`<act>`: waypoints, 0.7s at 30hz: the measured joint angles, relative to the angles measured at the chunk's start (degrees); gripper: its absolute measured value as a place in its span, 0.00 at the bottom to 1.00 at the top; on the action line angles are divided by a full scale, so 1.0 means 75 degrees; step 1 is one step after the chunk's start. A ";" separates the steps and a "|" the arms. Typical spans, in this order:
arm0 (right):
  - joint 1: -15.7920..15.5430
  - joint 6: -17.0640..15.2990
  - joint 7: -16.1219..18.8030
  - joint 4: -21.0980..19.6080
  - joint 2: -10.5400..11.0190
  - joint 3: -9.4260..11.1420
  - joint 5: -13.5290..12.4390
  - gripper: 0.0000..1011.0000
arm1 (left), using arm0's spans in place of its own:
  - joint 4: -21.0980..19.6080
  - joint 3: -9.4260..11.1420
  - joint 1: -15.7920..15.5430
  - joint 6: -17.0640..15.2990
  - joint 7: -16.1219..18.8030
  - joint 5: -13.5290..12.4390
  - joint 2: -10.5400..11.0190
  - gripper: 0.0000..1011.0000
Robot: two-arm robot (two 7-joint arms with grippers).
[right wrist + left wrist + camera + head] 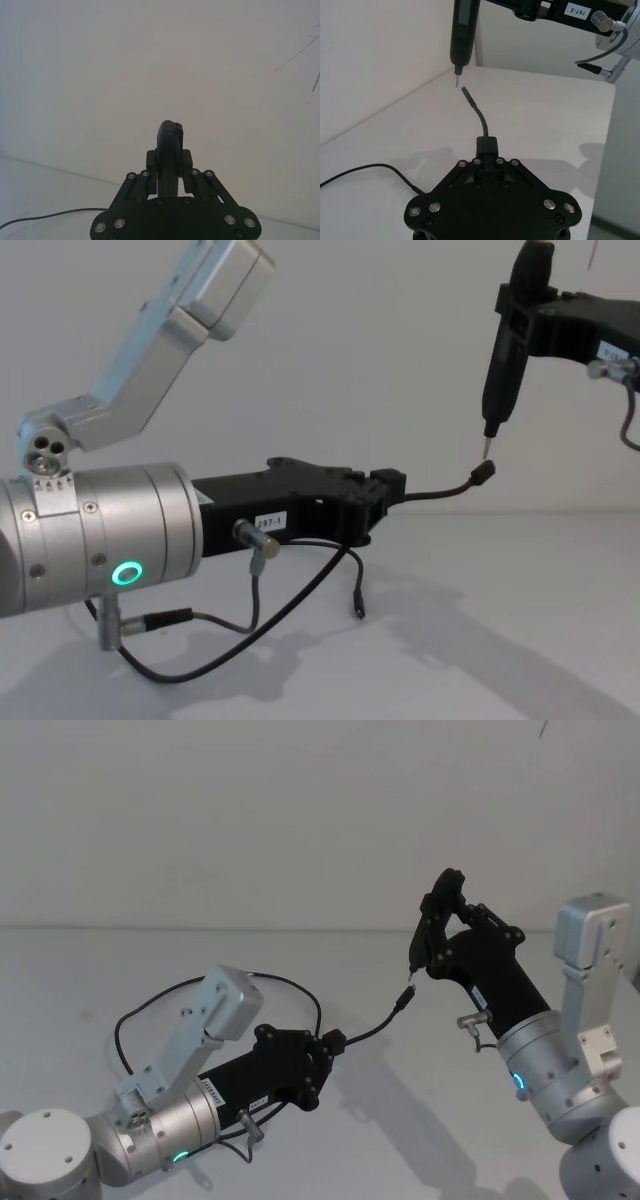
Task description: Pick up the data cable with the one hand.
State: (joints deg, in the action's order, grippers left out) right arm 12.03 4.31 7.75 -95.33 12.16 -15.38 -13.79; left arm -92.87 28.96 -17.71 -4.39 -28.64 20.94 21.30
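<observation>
I read "167-5" on the white label of the right gripper (535,6). The left gripper (385,498) carries a label reading "297-1".

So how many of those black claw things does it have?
2. The left gripper is low on the robot's left, shut on the data cable above the table. The right gripper is raised on the right, shut on a pen-shaped tool.
</observation>
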 joint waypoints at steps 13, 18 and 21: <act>-0.0044 -0.0145 0.0079 -0.0091 -0.0021 0.0073 0.0040 0.28 | -0.0002 0.0001 0.0000 0.0001 0.0001 0.0001 0.0001 0.00; -0.0099 -0.0202 0.0110 -0.0183 -0.0008 0.0132 0.0058 0.28 | -0.0003 0.0001 0.0000 0.0001 0.0001 0.0000 0.0000 0.00; -0.0137 -0.0239 0.0125 -0.0243 -0.0001 0.0163 0.0060 0.28 | -0.0003 0.0001 0.0000 0.0001 0.0001 0.0000 0.0000 0.00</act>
State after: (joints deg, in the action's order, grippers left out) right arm 11.01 2.51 8.69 -97.15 12.15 -14.16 -13.34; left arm -92.89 28.97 -17.71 -4.38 -28.64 20.95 21.31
